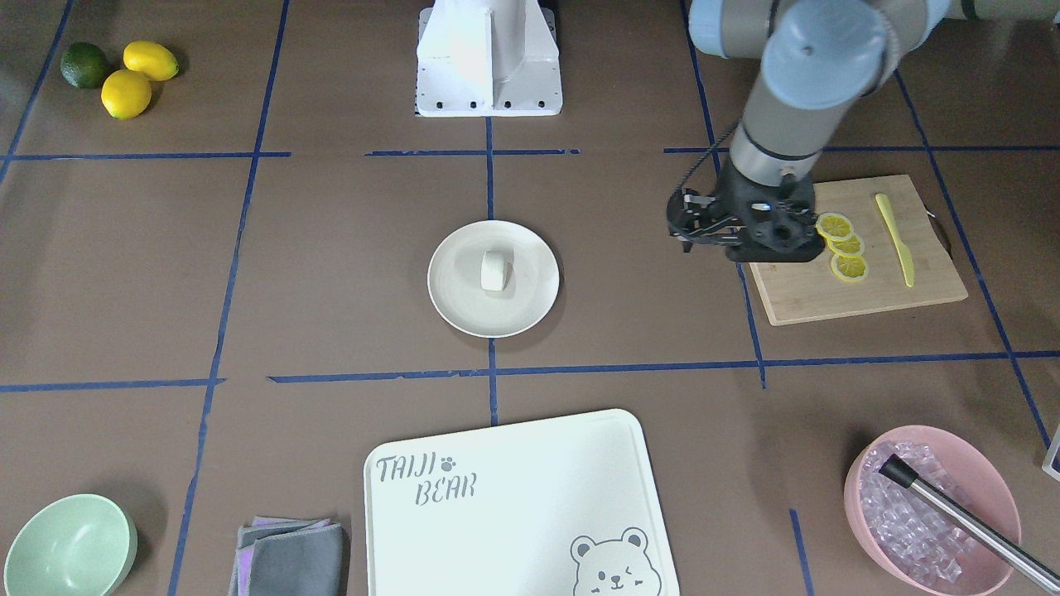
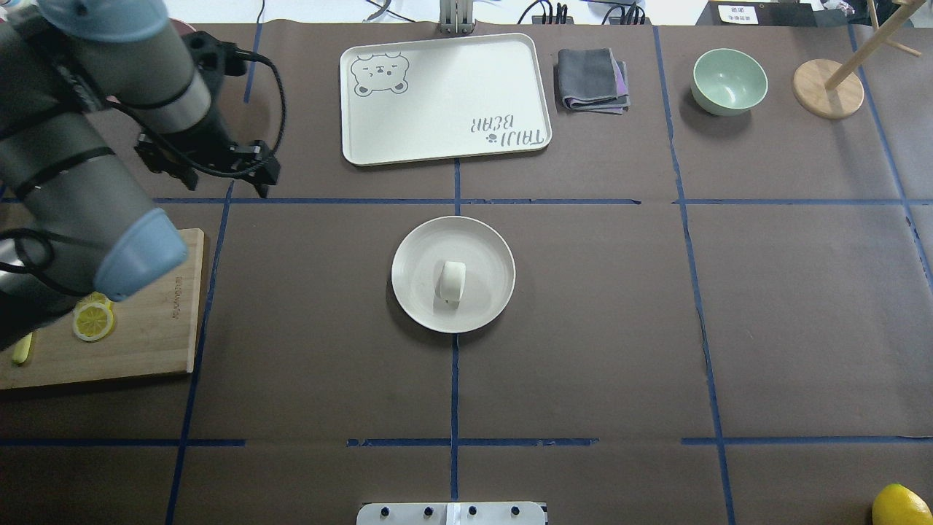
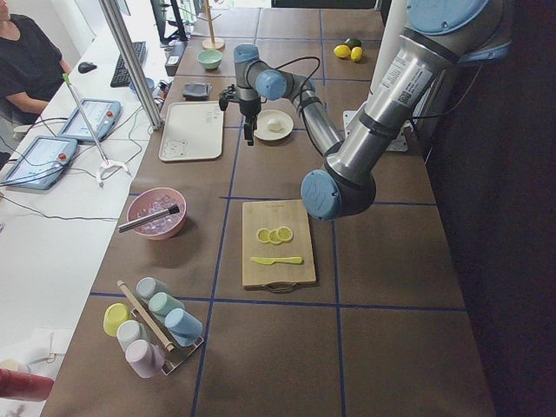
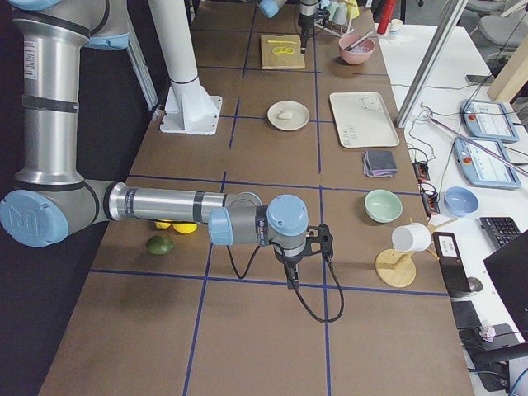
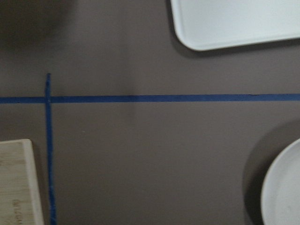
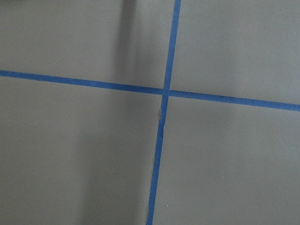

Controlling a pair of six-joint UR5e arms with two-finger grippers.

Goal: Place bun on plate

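The bun (image 1: pixel 493 271) lies on the plate (image 1: pixel 460 313), near its centre, and the plate sits in the middle of the worktop (image 1: pixel 331 273). Nothing touches either one.

The left end effector (image 1: pixel 687 233) hangs above bare worktop between the plate and a wooden board (image 1: pixel 828 300) toward the left end, well apart from the plate. It carries nothing. Its fingers are spread. Its wrist view shows only tape lines, a corner of the board, a corner of the white tray (image 1: pixel 513 497) and part of the plate's rim.

Lemon slices (image 1: pixel 845 247) and a yellow knife (image 1: pixel 896 240) lie on the board.

The right end effector (image 4: pixel 290 279) shows only in the right side view, pointing down over a tape crossing near the right end. It is open and empty.
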